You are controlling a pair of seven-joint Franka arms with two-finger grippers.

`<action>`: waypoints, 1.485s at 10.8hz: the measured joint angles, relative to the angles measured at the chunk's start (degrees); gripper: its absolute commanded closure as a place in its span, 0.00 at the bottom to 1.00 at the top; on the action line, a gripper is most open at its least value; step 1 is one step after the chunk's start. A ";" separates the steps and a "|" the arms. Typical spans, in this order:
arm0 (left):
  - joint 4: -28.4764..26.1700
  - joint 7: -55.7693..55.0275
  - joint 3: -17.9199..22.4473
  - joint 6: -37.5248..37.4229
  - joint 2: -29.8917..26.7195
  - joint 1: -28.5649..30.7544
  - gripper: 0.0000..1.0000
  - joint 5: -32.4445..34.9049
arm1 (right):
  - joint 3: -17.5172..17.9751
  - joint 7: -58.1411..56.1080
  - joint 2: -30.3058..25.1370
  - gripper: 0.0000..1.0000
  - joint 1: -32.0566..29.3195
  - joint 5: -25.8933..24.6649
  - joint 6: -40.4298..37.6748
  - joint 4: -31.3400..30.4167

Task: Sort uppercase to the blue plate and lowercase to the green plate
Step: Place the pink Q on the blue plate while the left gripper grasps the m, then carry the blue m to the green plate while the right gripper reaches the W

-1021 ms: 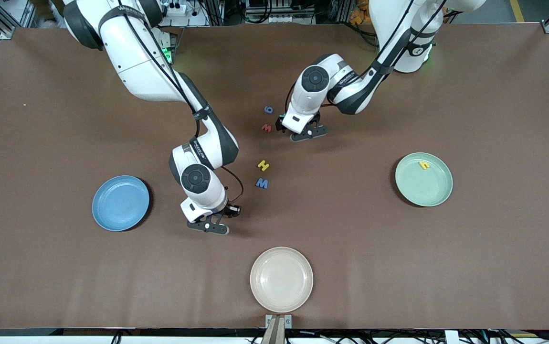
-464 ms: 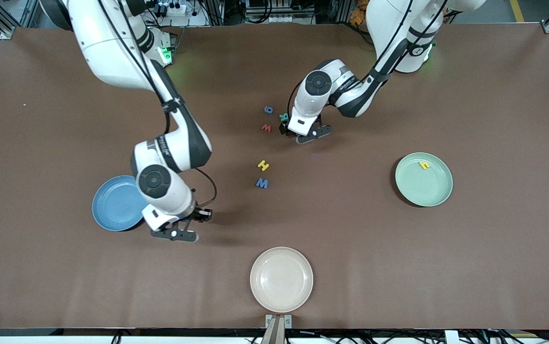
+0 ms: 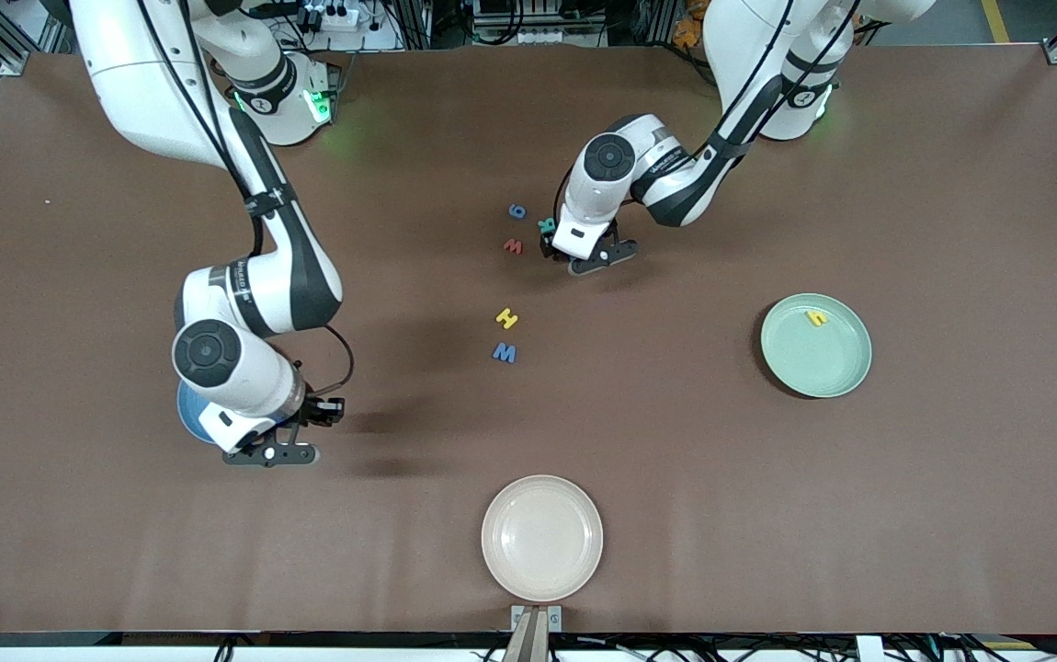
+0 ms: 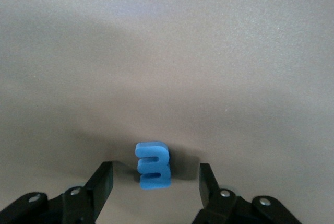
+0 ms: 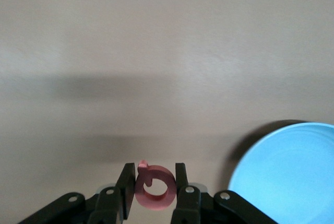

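Note:
My right gripper (image 3: pixel 271 452) is shut on the pink-red Q (image 5: pixel 153 187) and holds it over the table at the rim of the blue plate (image 3: pixel 188 418), which my right arm mostly hides; the plate also shows in the right wrist view (image 5: pixel 292 174). My left gripper (image 3: pixel 597 259) is open, low at the table, with the blue m (image 4: pixel 153 165) between its fingers. Beside it lie the teal R (image 3: pixel 546 223), red w (image 3: pixel 513 245) and blue g (image 3: pixel 517 211). Yellow H (image 3: pixel 506 318) and blue W (image 3: pixel 504 352) lie mid-table. The yellow h (image 3: pixel 816 318) is in the green plate (image 3: pixel 827 368).
A cream plate (image 3: pixel 541 552) sits near the table's edge nearest the front camera. Brown table all round.
My right arm has swung toward its own end of the table with the Q, reaching the blue plate. My left gripper has shifted slightly, uncovering the teal R.

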 measured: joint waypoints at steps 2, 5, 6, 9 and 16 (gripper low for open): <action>0.00 0.00 -0.02 -0.02 0.15 -0.10 0.48 0.60 | -0.14 -5.78 -2.90 1.00 -2.81 -0.23 1.05 -4.97; 0.01 -0.04 -0.03 -0.57 0.05 -0.11 0.85 1.27 | -0.20 -14.66 -5.62 1.00 -8.43 -0.38 1.23 -10.17; 0.16 -0.04 -0.05 -0.63 0.03 -0.11 1.00 1.27 | -0.21 -17.37 -6.02 0.96 -9.88 -0.44 1.37 -11.04; 0.43 -0.04 -0.16 -0.99 -0.09 -0.10 1.00 1.29 | -0.20 -22.79 -6.22 0.00 -13.68 -0.45 1.38 -11.71; 9.08 4.79 0.51 -15.87 -3.86 4.98 1.00 4.91 | 0.46 -21.59 -6.43 0.00 -13.06 -0.45 1.37 -11.78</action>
